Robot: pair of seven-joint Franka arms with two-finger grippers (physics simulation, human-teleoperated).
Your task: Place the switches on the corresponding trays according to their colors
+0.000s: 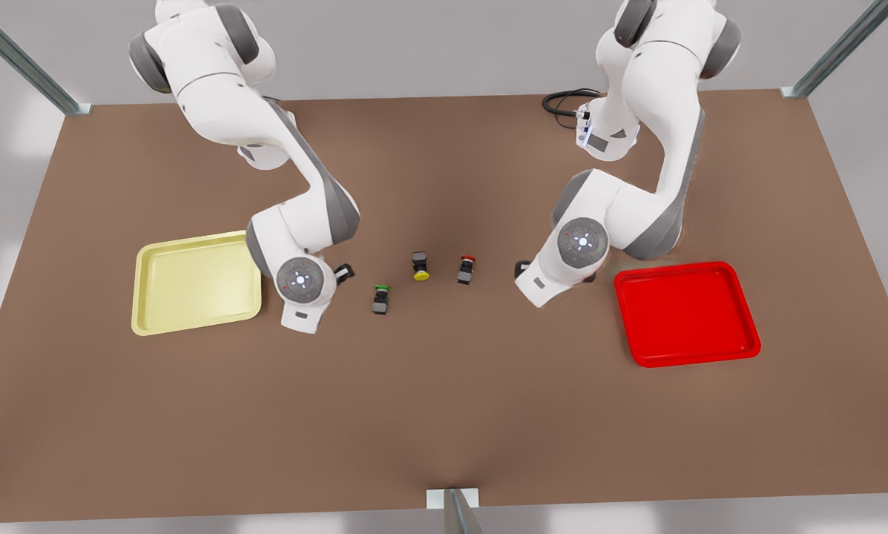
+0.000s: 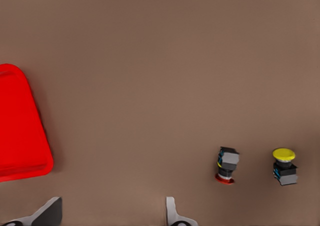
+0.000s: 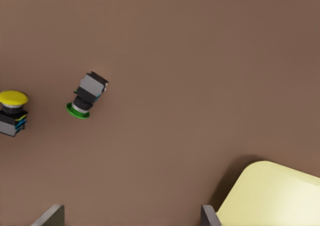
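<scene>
Nothing is picked up yet. Taking the yellow-capped switch (image 1: 421,265) as the anchor: the red-capped switch (image 1: 466,269) lies just beside it toward the red tray (image 1: 740,308), and the green-capped switch (image 1: 380,298) lies near it toward the pale yellow tray (image 1: 195,322). The left gripper (image 2: 112,213) hovers between the red-capped switch and the red tray, fingers spread wide and empty; the right gripper (image 3: 127,216) hovers beside the yellow tray, also wide and empty. Biggest risk, honestly: the right gripper sits closest to the green decoy, so it could grab that instead. These switches also lie tipped over, so a slightly off pinch probably rolls one away.
</scene>
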